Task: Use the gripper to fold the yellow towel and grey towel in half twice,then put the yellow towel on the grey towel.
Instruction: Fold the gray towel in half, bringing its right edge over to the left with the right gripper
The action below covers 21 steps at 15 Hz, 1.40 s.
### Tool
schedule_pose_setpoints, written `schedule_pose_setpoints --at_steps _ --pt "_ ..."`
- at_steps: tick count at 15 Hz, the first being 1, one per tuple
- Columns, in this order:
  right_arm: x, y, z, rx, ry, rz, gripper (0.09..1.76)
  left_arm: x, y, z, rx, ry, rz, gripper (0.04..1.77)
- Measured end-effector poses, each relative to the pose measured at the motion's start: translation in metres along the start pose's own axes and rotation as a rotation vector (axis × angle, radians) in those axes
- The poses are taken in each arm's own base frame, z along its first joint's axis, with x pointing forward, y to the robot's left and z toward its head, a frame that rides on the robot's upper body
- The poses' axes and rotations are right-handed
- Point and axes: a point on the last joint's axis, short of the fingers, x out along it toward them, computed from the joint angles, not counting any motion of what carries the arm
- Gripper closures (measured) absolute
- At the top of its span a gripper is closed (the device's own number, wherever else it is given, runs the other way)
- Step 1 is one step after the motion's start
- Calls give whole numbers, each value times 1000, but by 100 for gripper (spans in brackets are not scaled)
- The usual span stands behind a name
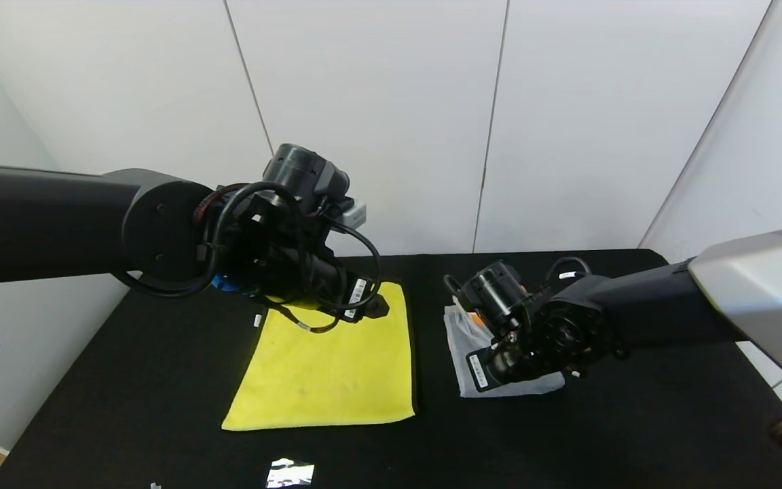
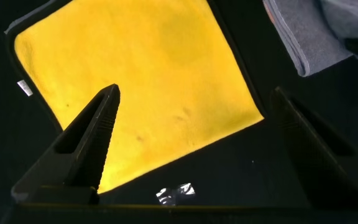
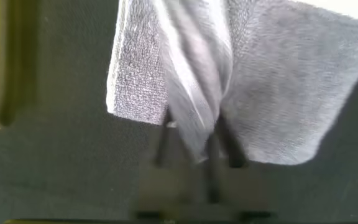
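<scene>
On the left, the left gripper (image 2: 191,124) hangs wide open above the yellow towel (image 1: 326,367), which lies flat on the surface (image 1: 126,407). To the right, the right gripper (image 3: 194,140) pinches a fold of the grey towel (image 1: 466,346), already a small bundle. I'd let that fold settle squarely, edges matched, before letting go. The surface is black cloth with a foil scrap (image 1: 289,472) near its front; plain white panels (image 1: 364,102) stand behind.

Right arm (image 1: 567,319) hides much of grey towel (image 1: 462,346).
</scene>
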Motion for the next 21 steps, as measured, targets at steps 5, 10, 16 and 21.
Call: schedule_pose_setpoints --at_steps 5,10,16,21 --pt "8 6 -1 34 -4 54 84 1 0 -1 1 3 -1 9" --pt "-8 2 5 100 13 207 50 1 0 -1 1 4 -2 9" --pt "-37 -15 15 146 -42 229 31 3 -1 -1 3 8 -1 9" --pt "-44 -42 22 198 -62 146 23 3 0 -1 1 9 0 9"
